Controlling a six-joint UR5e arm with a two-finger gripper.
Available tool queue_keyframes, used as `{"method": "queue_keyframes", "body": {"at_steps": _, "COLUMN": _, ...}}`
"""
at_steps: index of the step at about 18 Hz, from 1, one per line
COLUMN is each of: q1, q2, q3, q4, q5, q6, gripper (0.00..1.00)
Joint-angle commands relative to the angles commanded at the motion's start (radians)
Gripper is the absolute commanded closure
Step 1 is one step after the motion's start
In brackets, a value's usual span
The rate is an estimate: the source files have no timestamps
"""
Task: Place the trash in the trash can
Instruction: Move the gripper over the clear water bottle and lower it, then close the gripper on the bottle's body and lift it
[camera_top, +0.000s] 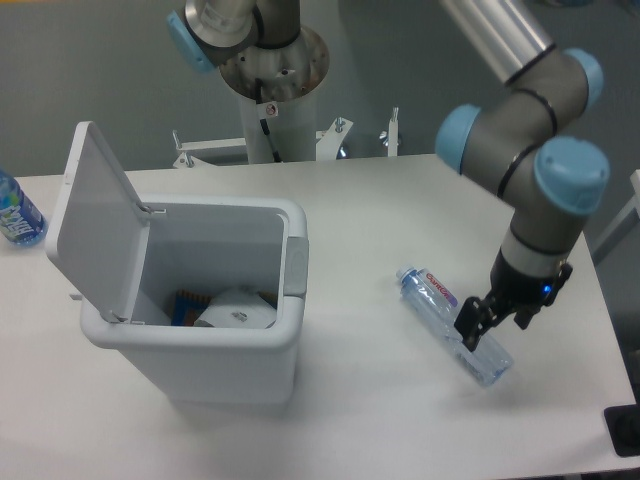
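Observation:
The crushed clear bottle (452, 322) with a red-and-blue label lies on the white table, right of centre, pointing toward the front right. My gripper (496, 324) is low over the bottle's lower half. Its fingers (469, 326) stand apart, one over the bottle and one just to its right, so it is open and not closed on the bottle. The white trash can (292, 268) stands at the left with its lid (92, 220) swung up and open. A crumpled white paper wad (240, 310) lies inside it.
An uncrushed bottle with a blue label (16, 214) stands at the table's far left edge. The robot's base column (274, 90) rises behind the can. A blue-and-orange item (187, 304) lies in the can beside the wad. The table's right edge is close to the gripper.

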Motion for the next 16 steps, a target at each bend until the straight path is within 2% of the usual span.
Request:
{"method": "queue_keyframes", "body": {"at_steps": 4, "q1": -0.021, "q2": -0.057, "q3": 0.052, "q4": -0.041, "q5": 0.077, "q6": -0.06, "gripper": 0.0}}
{"method": "queue_keyframes", "body": {"at_steps": 16, "q1": -0.063, "q2": -0.129, "q3": 0.055, "q4": -0.043, "q5": 0.238, "q6": -0.091, "gripper": 0.03}}
